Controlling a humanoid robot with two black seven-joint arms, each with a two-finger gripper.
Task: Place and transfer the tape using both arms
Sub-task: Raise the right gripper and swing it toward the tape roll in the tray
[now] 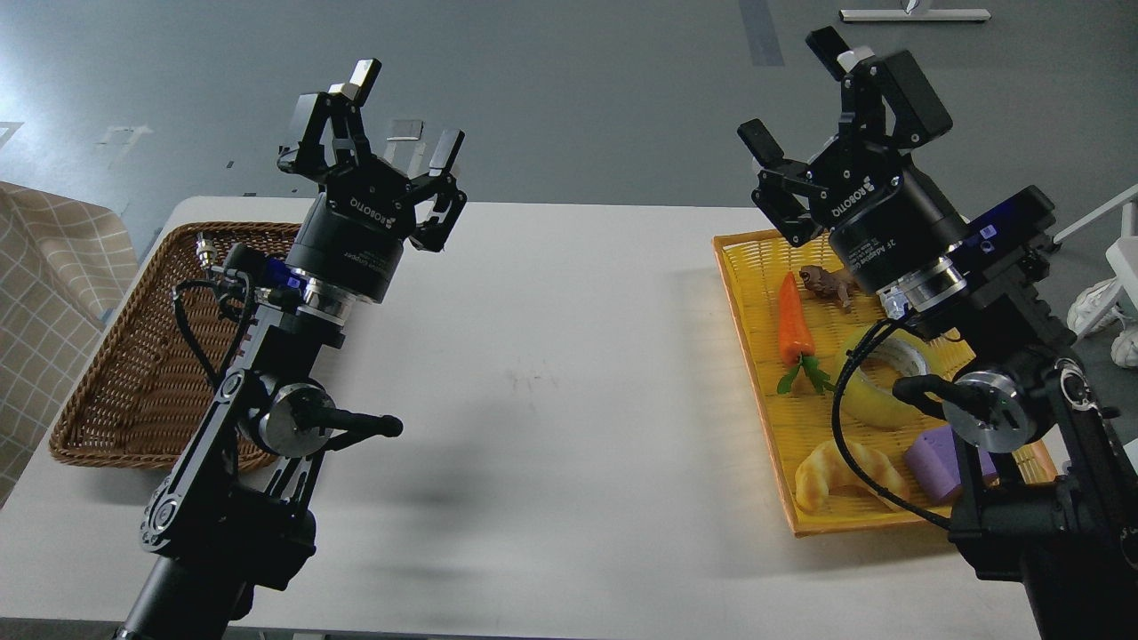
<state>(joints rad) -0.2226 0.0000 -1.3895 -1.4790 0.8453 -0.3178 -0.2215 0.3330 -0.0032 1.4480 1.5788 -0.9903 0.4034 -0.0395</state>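
Note:
The tape (876,387), a yellowish translucent roll with a grey-white core, lies in the yellow tray (756,356) at the right, partly hidden by my right arm and its cable. My right gripper (796,93) is open and empty, held high above the tray's far end, well above the tape. My left gripper (400,111) is open and empty, raised over the table's far left, beside the brown wicker basket (124,356).
The tray also holds an orange carrot (794,329), a small brown toy animal (827,283), a croissant (845,476) and a purple block (933,458). The white table (551,400) lies between basket and tray. Checked cloth (44,284) hangs at the far left.

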